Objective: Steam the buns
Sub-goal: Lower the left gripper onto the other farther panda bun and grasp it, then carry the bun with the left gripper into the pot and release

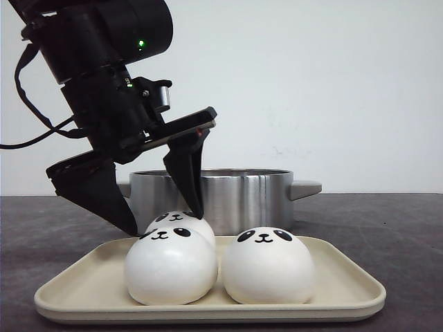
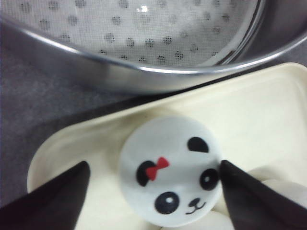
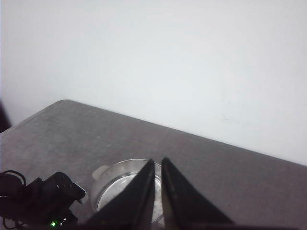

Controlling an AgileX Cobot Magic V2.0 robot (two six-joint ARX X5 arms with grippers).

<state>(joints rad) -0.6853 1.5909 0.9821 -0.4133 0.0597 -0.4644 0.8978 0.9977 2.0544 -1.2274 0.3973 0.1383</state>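
Three white panda-faced buns show on a cream tray: front left, front right, and one behind. A fourth bun is not in view. My left gripper is open and straddles the rear bun. In the left wrist view that bun wears a red bow and lies between the fingers of my left gripper. The finger by its eye touches it; the other finger is apart. My right gripper is shut, empty and high above the table.
A steel steamer pot with side handles stands just behind the tray. Its perforated white liner holds nothing where it shows. The pot also shows far below in the right wrist view. Grey tabletop lies all around.
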